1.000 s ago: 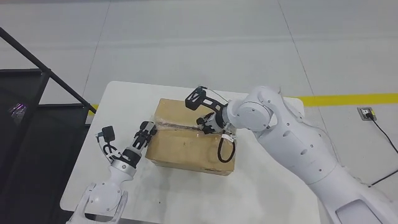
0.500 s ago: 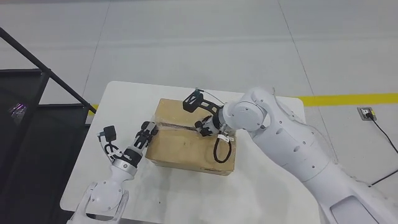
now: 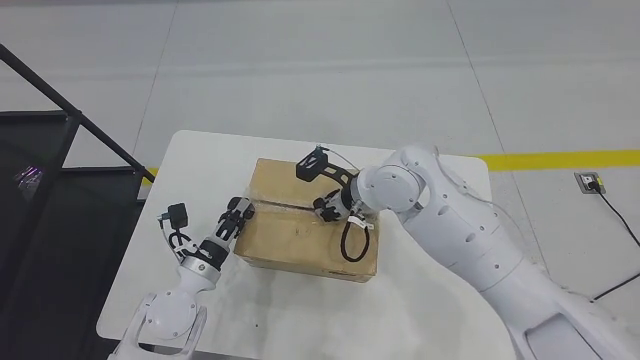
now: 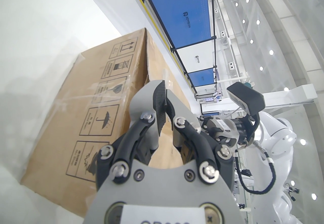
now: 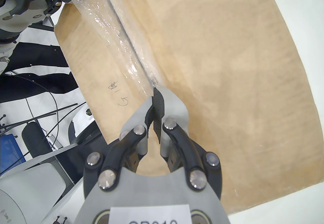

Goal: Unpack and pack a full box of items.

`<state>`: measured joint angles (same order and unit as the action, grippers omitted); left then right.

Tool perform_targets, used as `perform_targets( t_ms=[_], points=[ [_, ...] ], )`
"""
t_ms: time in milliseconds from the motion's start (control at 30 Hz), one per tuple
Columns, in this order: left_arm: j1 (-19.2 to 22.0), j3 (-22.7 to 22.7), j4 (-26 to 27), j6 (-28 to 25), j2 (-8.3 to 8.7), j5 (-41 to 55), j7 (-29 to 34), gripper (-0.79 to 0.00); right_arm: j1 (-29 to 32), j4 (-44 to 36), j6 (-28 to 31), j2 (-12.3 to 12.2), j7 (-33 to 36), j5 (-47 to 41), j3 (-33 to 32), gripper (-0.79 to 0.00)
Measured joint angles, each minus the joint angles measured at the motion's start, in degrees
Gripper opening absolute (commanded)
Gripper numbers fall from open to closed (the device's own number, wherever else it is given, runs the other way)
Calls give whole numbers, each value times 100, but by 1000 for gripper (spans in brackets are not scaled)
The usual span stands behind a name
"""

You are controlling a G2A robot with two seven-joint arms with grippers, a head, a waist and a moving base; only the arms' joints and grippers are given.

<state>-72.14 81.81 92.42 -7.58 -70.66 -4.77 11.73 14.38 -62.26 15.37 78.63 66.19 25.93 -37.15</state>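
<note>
- Right gripper (image 3: 325, 206) is seen shifted a little along the box top toward the left gripper (image 3: 237, 215) compared with a second ago. The left arm is hardly changed.
- A brown cardboard box (image 3: 300, 235) is shown lying on the white table (image 3: 420, 310) between the two arms. Its top flaps are closed, so the contents are hidden.
- Clear tape (image 5: 114, 32) is seen running along the centre seam of the box top, wrinkled and glossy.
- In the right wrist view, the right gripper's fingertips are pressed together at the near end of the tape on the seam. Whether any tape is pinched between them cannot be made out.
- In the left wrist view, the left gripper's fingertips are seen meeting just above the box's end edge, where the seam ends. A thin clear strip, likely the tape's end, can be made out between the pads.
- Black handling symbols (image 4: 106, 93) are printed down the box's end face. The lower corner of that face is cut off behind the left gripper's body.
- From above, both grippers' black fingers are plainly visible.
</note>
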Motion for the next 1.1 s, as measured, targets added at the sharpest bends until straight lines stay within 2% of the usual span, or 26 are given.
perform_targets(
  t_ms=[133,200,433,500,633,667,700,867,933,1100],
  points=[
    [0,2,-15,5,-6,5,-14,-785,2,127,25,31,-7,-79,-1,-785],
    [0,9,-23,3,-7,6,-22,-730,-1,169,45,43,-7,-101,-1,-785],
    [-28,84,-38,31,-8,18,-54,-668,-12,258,100,79,-28,-131,-11,-785],
    [-35,100,-39,37,-7,24,-50,-579,-10,274,112,85,-36,-137,-21,-785],
    [-46,113,-29,48,-9,29,-39,-554,-1,312,131,95,-44,-139,-38,-785],
    [-47,115,-27,48,-10,28,-38,-517,2,321,135,97,-47,-139,-41,-785],
    [-49,116,-25,48,-10,28,-36,-446,5,330,140,99,-47,-140,-45,-785],
    [-53,128,-18,61,-13,41,-15,-388,13,366,148,111,-55,-146,-67,-785],
    [-54,132,-14,57,-14,41,-13,-296,17,376,149,115,-57,-144,-79,-785],
    [-59,151,2,54,-17,45,-17,-292,26,403,158,122,-55,-146,-106,-785]
  ],
)
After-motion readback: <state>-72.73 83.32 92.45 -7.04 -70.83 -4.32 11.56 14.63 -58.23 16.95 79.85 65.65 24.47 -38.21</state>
